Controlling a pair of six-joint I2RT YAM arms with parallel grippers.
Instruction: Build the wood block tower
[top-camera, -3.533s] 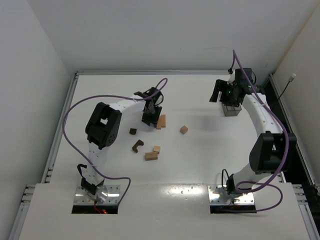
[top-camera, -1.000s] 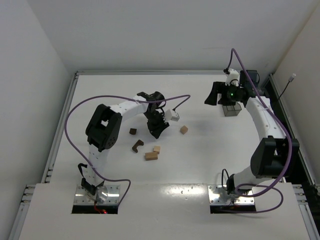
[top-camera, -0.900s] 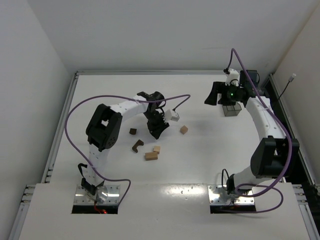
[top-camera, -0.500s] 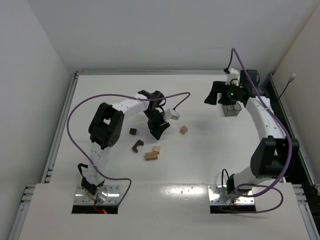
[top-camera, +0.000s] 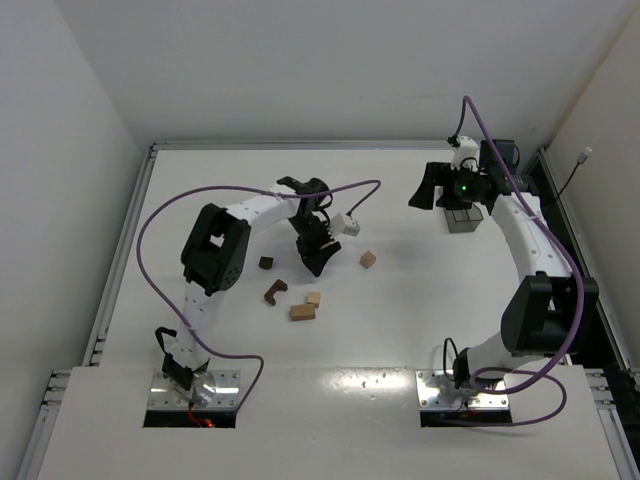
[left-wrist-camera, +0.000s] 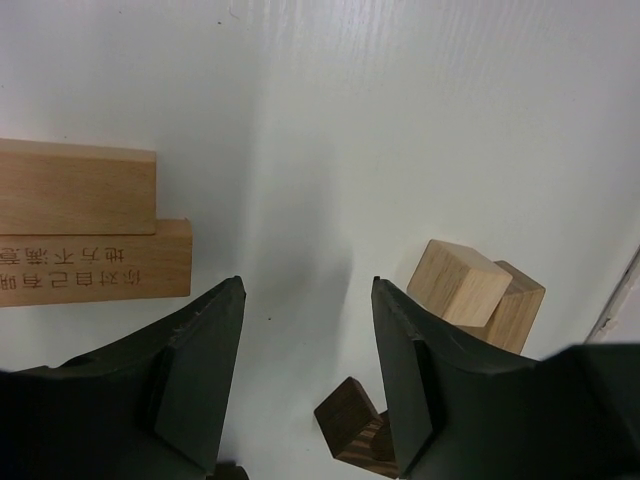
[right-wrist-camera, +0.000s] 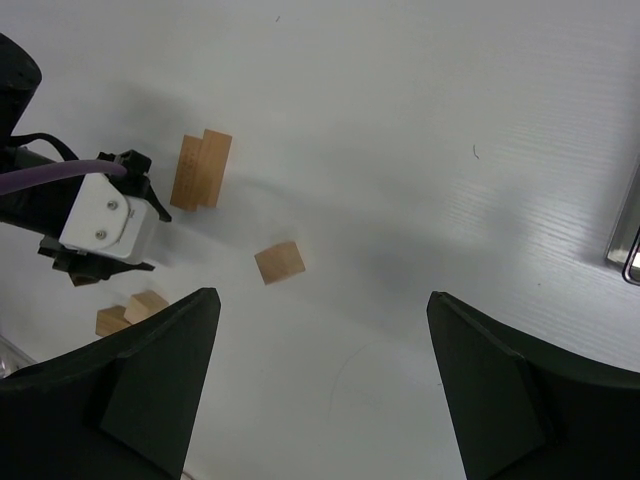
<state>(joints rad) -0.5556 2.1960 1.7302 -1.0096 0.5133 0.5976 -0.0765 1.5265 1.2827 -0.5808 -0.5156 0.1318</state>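
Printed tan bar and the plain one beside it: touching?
Touching. Left wrist view: plain tan bar lies flush against printed tan bar, no gap along their shared edge.

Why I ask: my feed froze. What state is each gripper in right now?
Left gripper: open, holding nothing.
Right gripper: wide open, holding nothing.

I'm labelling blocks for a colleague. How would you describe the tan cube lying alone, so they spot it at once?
On the white table, look just right of the left arm at its tip. The tan cube sits alone there, touching nothing, while the other loose blocks lie grouped nearer the arm bases, some dark brown.
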